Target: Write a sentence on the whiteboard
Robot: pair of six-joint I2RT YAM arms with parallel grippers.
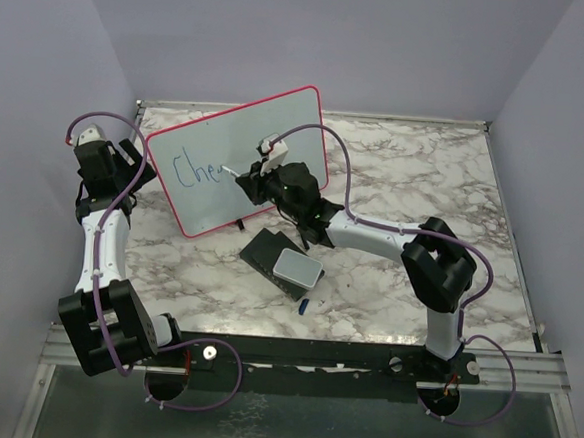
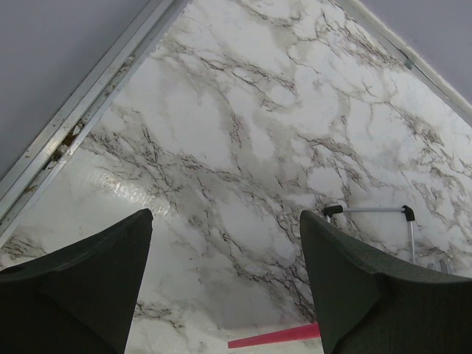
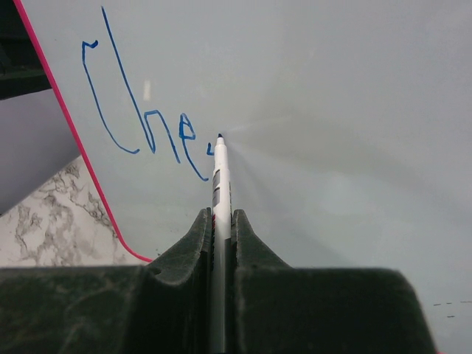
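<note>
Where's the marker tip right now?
In the right wrist view the marker, pinched in the right gripper, has its tip on the whiteboard, just right of the blue letters "Che".

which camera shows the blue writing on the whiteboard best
The right wrist view: the blue writing is large and sharp, "Che", the marker tip at its rightmost stroke. The top external view shows it small on the whiteboard. The left wrist view shows none, only a red strip of frame.

Whiteboard (image 1: pixel 214 189) on table (image 1: pixel 405 177), marker (image 3: pixel 220 184) tip against it; block (image 1: pixel 282 262) before it
</note>
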